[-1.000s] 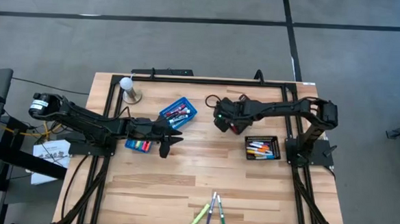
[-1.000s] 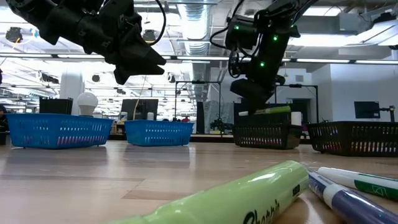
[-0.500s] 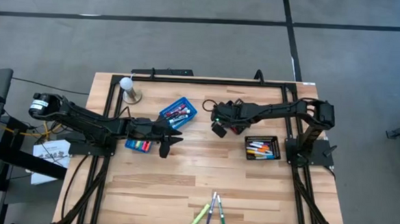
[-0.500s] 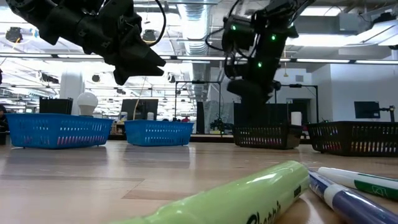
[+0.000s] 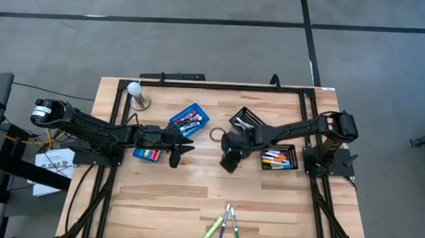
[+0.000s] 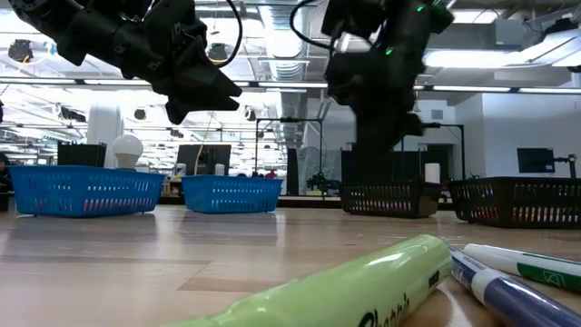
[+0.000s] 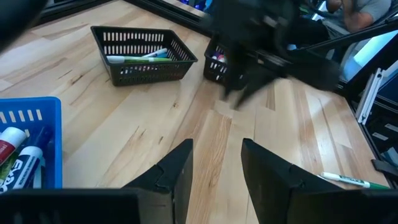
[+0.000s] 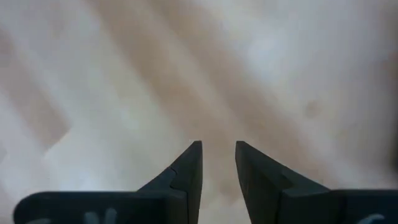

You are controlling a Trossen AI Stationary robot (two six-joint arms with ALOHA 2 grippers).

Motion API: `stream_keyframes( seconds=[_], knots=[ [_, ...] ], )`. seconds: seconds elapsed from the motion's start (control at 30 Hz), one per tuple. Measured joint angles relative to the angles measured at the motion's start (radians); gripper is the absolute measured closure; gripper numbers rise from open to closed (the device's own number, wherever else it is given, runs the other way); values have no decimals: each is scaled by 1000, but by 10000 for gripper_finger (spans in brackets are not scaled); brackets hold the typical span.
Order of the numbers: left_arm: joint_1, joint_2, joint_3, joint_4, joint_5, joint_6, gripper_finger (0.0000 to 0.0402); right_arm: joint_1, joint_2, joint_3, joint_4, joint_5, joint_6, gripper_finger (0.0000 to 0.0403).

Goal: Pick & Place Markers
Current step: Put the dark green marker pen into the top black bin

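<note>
Three loose markers (image 5: 221, 225) lie flat near the table's near edge; in the low view they are a light green one (image 6: 363, 282) and two more (image 6: 513, 277). Other markers lie in two blue baskets (image 5: 189, 120) (image 5: 146, 153) and two black mesh baskets (image 5: 278, 157) (image 5: 245, 121). My right gripper (image 5: 228, 163) (image 8: 217, 146) hangs over bare wood at mid-table, pointing steeply down, open with nothing between its fingers. My left gripper (image 5: 180, 152) (image 7: 216, 146) waits open between the blue baskets, above the table.
A white bulb on a round stand (image 5: 135, 93) stands at the far left. The far black mesh basket (image 7: 143, 53) holds a green marker (image 7: 140, 59). Bare wood spreads between the baskets and the loose markers. A dark frame rail (image 5: 221, 85) runs along the far edge.
My right gripper had a green marker at its fingertips over the far black mesh basket; the marker is gone from them. The gripper has since swung toward the table's near edge and tipped to point steeply down.
</note>
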State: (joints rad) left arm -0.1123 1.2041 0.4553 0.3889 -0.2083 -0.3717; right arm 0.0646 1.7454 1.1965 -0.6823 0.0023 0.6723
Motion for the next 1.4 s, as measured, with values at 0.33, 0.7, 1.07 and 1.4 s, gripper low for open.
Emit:
stream_keyframes(
  seconds=[0.33, 0.7, 1.07, 1.4],
  knots=[
    [0, 0, 0, -6, 0, 0, 270, 261, 10, 0, -40, -93, 317, 315],
    [0, 0, 0, -7, 0, 0, 270, 435, 10, 0, -24, -80, 657, 315],
    [0, 0, 0, -7, 0, 0, 270, 472, 77, 1, 77, -54, 717, 315],
    [0, 0, 0, -4, 0, 0, 270, 485, 160, 0, 292, -55, 718, 315]
  ],
)
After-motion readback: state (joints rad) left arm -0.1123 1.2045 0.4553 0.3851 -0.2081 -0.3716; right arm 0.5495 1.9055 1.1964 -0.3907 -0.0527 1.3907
